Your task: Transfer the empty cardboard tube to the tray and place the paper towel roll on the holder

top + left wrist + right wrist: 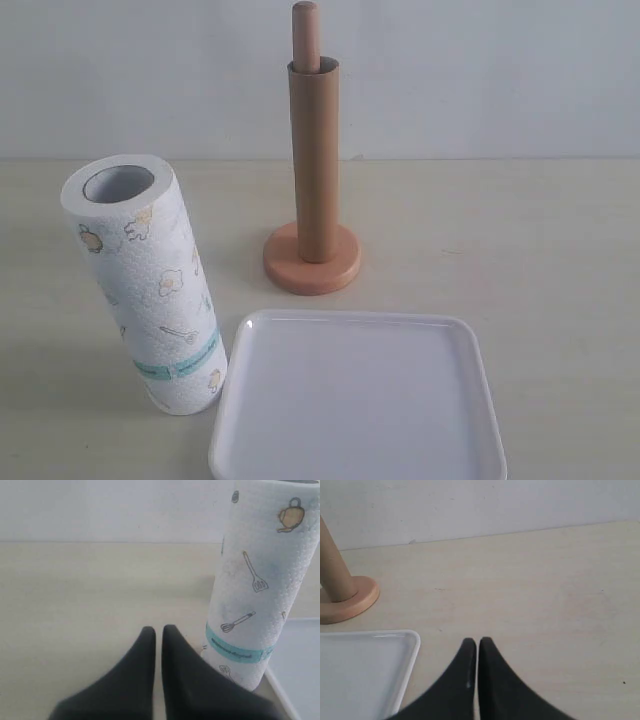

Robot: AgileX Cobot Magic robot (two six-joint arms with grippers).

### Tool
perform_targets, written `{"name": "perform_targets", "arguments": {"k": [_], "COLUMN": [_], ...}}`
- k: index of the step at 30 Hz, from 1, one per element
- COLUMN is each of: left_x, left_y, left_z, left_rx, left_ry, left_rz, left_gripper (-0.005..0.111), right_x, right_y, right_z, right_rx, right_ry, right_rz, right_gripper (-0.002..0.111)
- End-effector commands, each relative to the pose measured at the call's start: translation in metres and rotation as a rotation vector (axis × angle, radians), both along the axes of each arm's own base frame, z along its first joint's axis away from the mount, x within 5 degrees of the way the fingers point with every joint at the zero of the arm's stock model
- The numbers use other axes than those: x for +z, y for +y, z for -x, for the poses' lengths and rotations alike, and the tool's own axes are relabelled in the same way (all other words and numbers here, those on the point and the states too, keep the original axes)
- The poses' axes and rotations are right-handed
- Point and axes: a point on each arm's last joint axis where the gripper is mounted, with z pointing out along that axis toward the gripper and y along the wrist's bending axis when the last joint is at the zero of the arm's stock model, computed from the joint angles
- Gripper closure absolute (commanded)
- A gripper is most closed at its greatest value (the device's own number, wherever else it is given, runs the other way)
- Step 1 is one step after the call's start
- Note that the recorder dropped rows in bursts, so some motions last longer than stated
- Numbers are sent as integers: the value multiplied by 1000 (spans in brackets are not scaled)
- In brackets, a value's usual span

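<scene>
The empty cardboard tube (315,160) stands slipped over the rod of the wooden holder (311,263), whose rounded rod top pokes out above it. The paper towel roll (150,285) stands upright at the front left, beside the white tray (355,400). Neither gripper shows in the exterior view. My left gripper (158,630) is shut and empty, with the towel roll (257,585) close beside it. My right gripper (477,642) is shut and empty, near the tray's corner (410,640), with the holder base (350,602) and the tube's foot (332,572) farther off.
The pale wooden table (540,240) runs back to a plain light wall (480,70). The tray's edge (295,670) shows just past the towel roll in the left wrist view.
</scene>
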Motion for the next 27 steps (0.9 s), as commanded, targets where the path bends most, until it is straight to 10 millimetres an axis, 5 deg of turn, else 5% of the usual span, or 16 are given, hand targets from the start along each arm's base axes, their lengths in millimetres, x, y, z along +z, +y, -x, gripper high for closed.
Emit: {"name": "perform_targets", "arguments": {"k": [1, 16, 20, 23, 25, 27], "left_x": [-1, -1, -1, -1, -1, -1], "left_y": [0, 0, 0, 0, 0, 0], "left_z": [0, 0, 0, 0, 0, 0], "left_rx": [-4, -4, -4, -4, -4, -4], "left_ry": [2, 2, 2, 2, 2, 2], "left_rz": [6, 6, 6, 6, 6, 6], "left_gripper": [103, 103, 103, 103, 103, 103], "right_x": [1, 3, 25, 59, 85, 118], "right_y": [-1, -1, -3, -7, -12, -13], "right_z": [0, 0, -3, 5, 22, 38], "right_rx": [-7, 2, -32, -84, -76, -36], "right_ry": [-11, -41, -284, -666, -999, -1150], "right_rz": [2, 73, 69, -9, -243, -346], "right_gripper": [107, 107, 107, 107, 107, 107]}}
